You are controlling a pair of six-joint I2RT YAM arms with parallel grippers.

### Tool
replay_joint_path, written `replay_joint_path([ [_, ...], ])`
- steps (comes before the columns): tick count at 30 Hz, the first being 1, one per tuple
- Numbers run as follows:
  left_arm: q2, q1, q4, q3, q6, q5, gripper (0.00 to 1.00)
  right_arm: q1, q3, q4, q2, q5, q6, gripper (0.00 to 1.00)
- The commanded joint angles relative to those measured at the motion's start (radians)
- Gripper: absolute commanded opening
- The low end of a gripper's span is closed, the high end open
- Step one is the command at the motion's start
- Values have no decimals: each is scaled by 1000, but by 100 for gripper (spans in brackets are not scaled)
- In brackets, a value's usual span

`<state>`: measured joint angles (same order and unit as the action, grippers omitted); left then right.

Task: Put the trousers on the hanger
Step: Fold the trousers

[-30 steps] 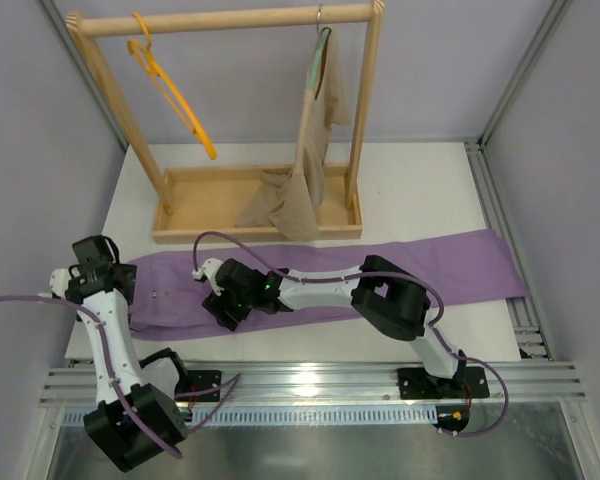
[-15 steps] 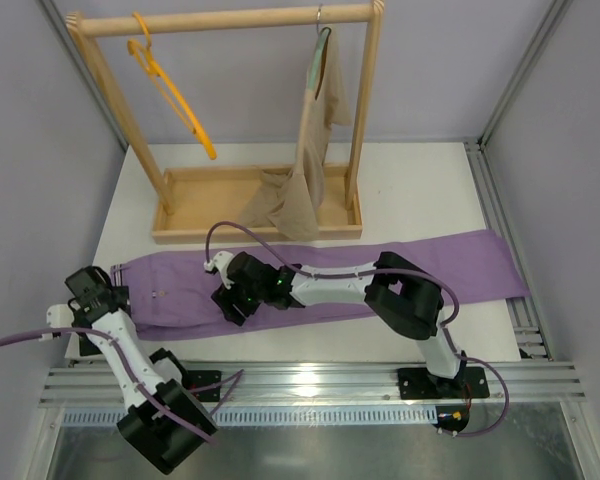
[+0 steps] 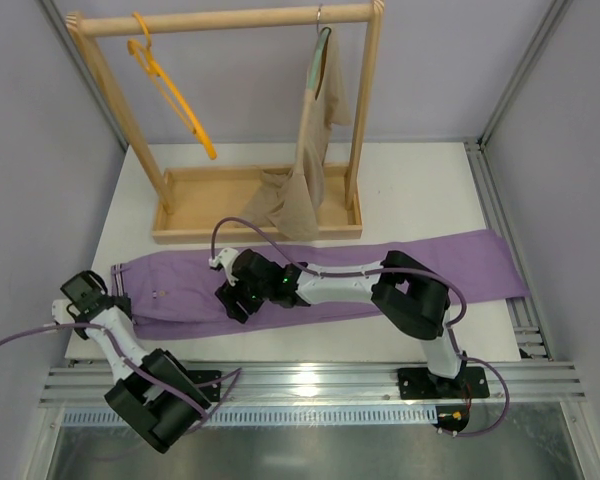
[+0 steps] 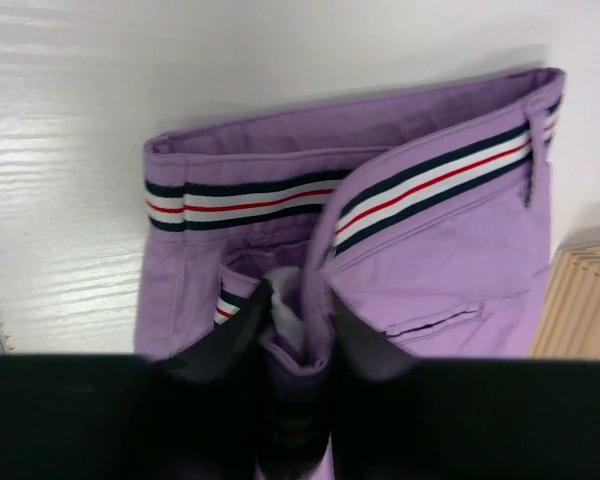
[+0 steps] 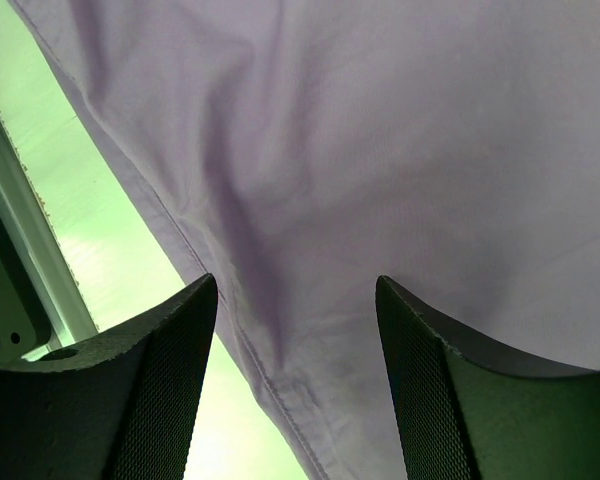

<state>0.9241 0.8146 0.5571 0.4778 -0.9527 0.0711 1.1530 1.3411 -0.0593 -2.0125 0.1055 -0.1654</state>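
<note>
The lilac trousers (image 3: pixel 430 265) lie flat across the table in front of the wooden rack, waistband to the left. In the left wrist view their striped waistband (image 4: pixel 240 200) lies open. My left gripper (image 3: pixel 98 298) (image 4: pixel 300 305) is shut on a bunched fold of fabric just below it. My right gripper (image 3: pixel 232 300) (image 5: pixel 295 300) hovers open over the upper leg, its fingers (image 5: pixel 160 390) either side of a stitched edge of the trousers (image 5: pixel 400 120). The orange-yellow hanger (image 3: pixel 170 90) hangs empty at the rack's left end, far from both grippers.
The wooden rack (image 3: pixel 230 18) stands at the back on a tray base (image 3: pixel 255 232), whose corner shows as pale wood (image 4: pixel 585 300). A beige garment (image 3: pixel 315 140) hangs on a grey-green hanger at its right end. Metal rails (image 3: pixel 505 215) line the table's right side.
My left gripper came down, already open wide, then closed on the waistband end, which shifted slightly left. The right gripper edged a little right along the trousers.
</note>
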Motion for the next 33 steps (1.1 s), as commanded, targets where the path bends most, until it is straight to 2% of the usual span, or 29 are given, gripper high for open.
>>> replay_joint_path([
  [1, -28, 11, -103, -2, 43, -66, 18, -12, -16, 55, 63, 11, -13, 68],
  [3, -60, 9, -129, -5, 55, -68, 3, -15, -23, 67, 63, 13, -14, 68],
  [4, -71, 11, -137, -5, 63, -100, 0, -15, -29, 84, 58, 13, -16, 68],
  [11, -117, 14, -295, -31, 78, -238, 0, -21, -71, 141, 21, 28, -51, 67],
  [15, -172, 29, -504, -106, 19, -417, 0, -24, -102, 162, 15, 28, -55, 67],
  [16, -191, 31, -674, -138, -45, -521, 0, -27, -112, 168, 12, 33, -57, 67],
  [19, -205, 31, -759, -186, -86, -564, 1, -33, -120, 182, 1, 42, -62, 67],
  [22, -203, 31, -749, -220, -69, -527, 0, -33, -112, 185, -15, 57, -65, 67],
  [26, -171, 46, -448, -196, 3, -331, 1, -33, -118, 193, -20, 59, -72, 67],
  [29, -162, 89, -327, -166, 31, -194, 1, -38, -137, 193, -9, 53, -71, 67],
  [33, -114, 133, -240, -123, 8, -91, 14, -47, -163, 199, 11, 45, -69, 67],
])
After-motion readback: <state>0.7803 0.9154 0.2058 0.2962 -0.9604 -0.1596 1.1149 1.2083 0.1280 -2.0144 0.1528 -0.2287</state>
